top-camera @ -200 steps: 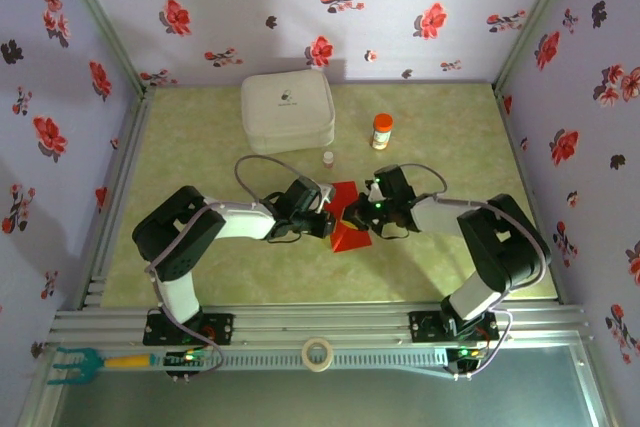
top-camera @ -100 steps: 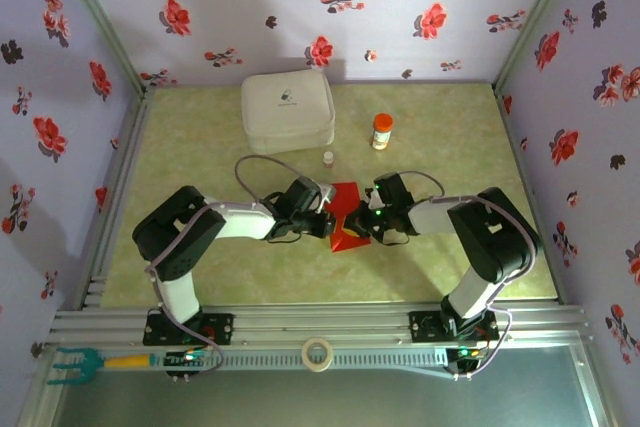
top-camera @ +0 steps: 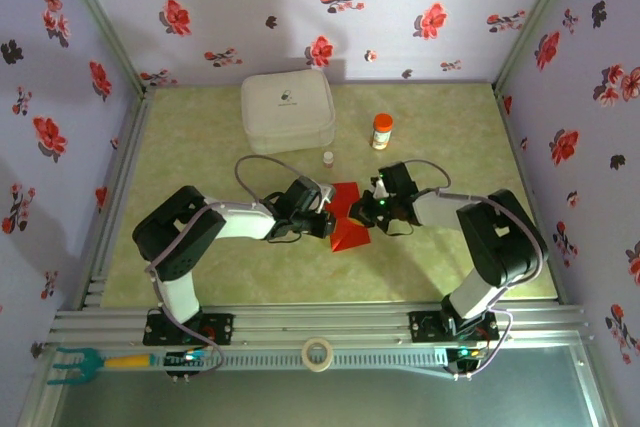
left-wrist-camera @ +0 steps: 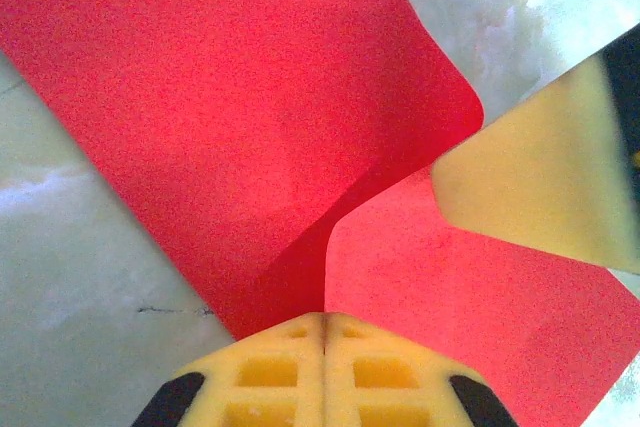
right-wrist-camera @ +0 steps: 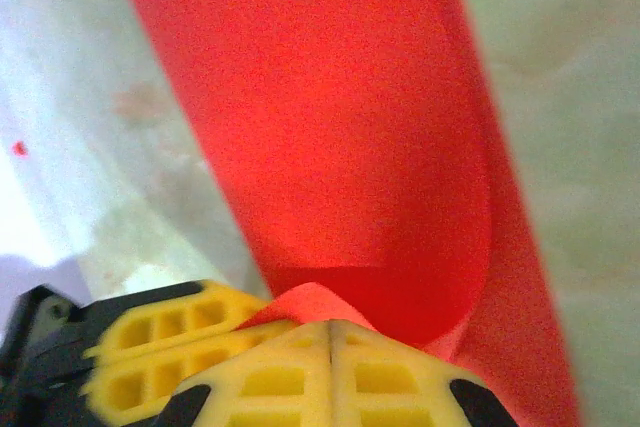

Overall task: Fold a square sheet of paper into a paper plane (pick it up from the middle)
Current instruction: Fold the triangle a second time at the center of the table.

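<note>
Where the square sheet of paper [top-camera: 350, 222] bows between them, left end effector [top-camera: 326, 219] pinches an edge and right end effector [top-camera: 372, 209], shut, presses on top.

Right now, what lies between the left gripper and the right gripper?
The square sheet of paper, curled, bridges the left gripper and right gripper in the top view.

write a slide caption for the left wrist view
Left pincer shut on the curling red square sheet of paper, pale marbled table beneath.

No legible text, small mark on white case [top-camera: 287, 119] unreadable
</note>
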Motion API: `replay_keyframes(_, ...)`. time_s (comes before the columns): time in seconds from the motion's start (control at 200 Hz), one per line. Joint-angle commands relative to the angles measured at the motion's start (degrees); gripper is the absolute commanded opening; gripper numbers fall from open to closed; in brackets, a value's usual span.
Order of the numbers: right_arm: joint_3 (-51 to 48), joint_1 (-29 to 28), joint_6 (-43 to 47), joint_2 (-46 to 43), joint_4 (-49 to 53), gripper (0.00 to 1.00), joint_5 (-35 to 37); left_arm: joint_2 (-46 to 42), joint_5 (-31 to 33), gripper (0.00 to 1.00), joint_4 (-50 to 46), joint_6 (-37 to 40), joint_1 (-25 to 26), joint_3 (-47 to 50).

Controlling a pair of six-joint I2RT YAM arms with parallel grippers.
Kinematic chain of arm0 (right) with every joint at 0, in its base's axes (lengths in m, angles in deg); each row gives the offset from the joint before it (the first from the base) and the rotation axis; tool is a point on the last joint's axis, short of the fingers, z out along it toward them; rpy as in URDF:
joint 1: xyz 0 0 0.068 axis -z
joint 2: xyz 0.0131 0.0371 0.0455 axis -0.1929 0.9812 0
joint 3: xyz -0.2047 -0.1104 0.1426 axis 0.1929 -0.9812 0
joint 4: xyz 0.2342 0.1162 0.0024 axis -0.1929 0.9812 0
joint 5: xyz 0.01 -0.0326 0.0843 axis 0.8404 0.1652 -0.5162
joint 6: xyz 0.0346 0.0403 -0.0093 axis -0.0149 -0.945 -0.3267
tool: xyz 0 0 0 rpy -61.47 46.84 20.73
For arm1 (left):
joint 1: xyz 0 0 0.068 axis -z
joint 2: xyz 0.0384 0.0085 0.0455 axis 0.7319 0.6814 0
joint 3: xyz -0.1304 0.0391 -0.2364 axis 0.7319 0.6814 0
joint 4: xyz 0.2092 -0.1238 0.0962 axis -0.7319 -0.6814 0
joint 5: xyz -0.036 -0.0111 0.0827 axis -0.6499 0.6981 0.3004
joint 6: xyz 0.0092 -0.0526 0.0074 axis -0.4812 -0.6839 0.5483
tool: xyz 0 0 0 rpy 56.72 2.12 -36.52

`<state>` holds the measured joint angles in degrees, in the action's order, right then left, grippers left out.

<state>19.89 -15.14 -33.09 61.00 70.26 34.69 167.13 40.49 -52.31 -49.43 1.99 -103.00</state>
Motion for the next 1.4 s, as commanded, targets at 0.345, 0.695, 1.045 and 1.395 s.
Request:
replay_keyframes(0.345, 0.2, 2.9, -0.4, -1.4, 2.1, 0.0, -0.2, 1.6, -0.2, 0.0, -2.4, 1.4, -0.4, 0.3)
replay_keyframes(0.695, 1.6, 4.8, 2.7, 3.3, 5.5, 0.0, 2.9, 1.7, -0.4, 0.0, -1.9, 1.3, -0.4, 0.7)
replay_keyframes(1.045, -2.7, 8.5, -6.6, 2.3, -0.5, 0.0, 4.7, 1.7, -0.4, 0.0, -1.9, 1.3, -0.4, 1.0)
replay_keyframes(1.395, -0.7, 7.4, -1.0, -6.8, 3.5, 0.0, 1.6, 1.9, -0.6, 0.0, -2.3, 1.6, -0.4, 0.5)
